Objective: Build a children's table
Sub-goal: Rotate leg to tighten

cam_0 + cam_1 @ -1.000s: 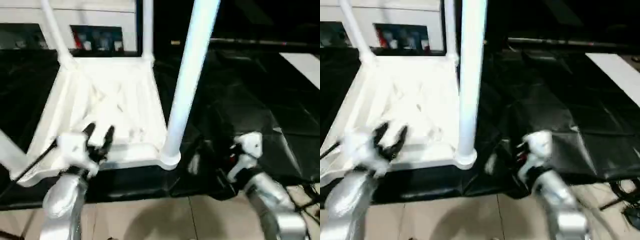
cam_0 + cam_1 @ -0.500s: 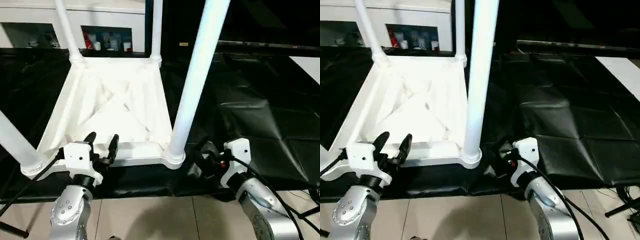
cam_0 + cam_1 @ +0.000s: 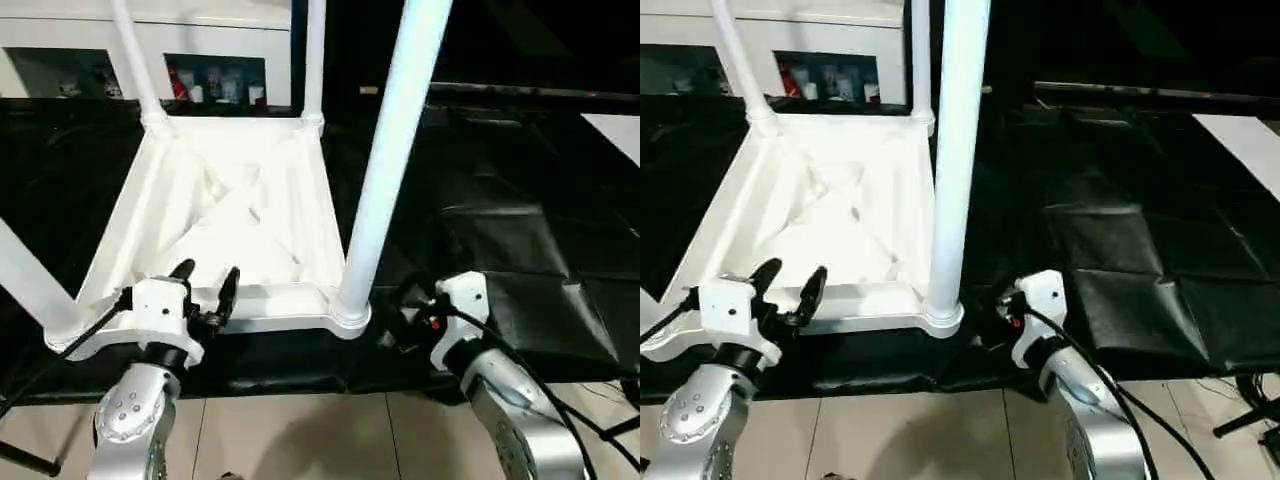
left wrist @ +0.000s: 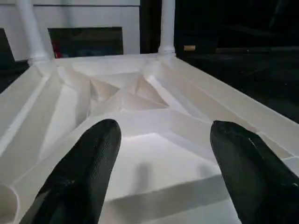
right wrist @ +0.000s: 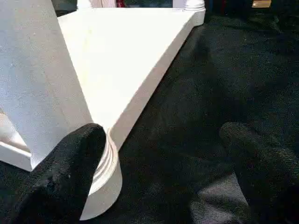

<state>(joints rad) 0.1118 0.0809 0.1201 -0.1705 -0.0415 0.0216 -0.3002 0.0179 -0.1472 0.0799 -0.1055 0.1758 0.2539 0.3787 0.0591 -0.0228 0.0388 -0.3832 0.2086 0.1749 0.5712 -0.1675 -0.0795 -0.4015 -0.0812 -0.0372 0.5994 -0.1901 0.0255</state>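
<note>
left gripper [image 3: 206, 285]: fingers spread wide, empty, poised just above the near rim of the table top [image 3: 230, 215]; wrist view has both black fingers [image 4: 88, 165] framing the ribbed underside
right gripper [image 5: 159, 172]: fingers wide apart, holding nothing, low over the black cloth [image 3: 500, 210], just beside the near-right leg [image 3: 385, 160]; one finger [image 5: 70, 163] sits right by the leg's socket collar, can't tell if it touches
table top: upside down on the cloth, ribbed underside up, diagonal ribs crossing at the middle, near edge close to the big table's front edge
legs: four seated in corner sockets, all pointing up; near-right one stands between the two grippers, near-left leg [image 3: 30, 285] slants off at picture left, far-left leg [image 3: 135, 60] and far-right leg [image 3: 314, 55] rise at the back corners
cabinet [image 3: 150, 45]: white, behind the table, small coloured items on its shelf
floor [image 3: 300, 435]: beige tiles below the cloth edge, under both silver forearms
cables: black leads run along both forearms
</note>
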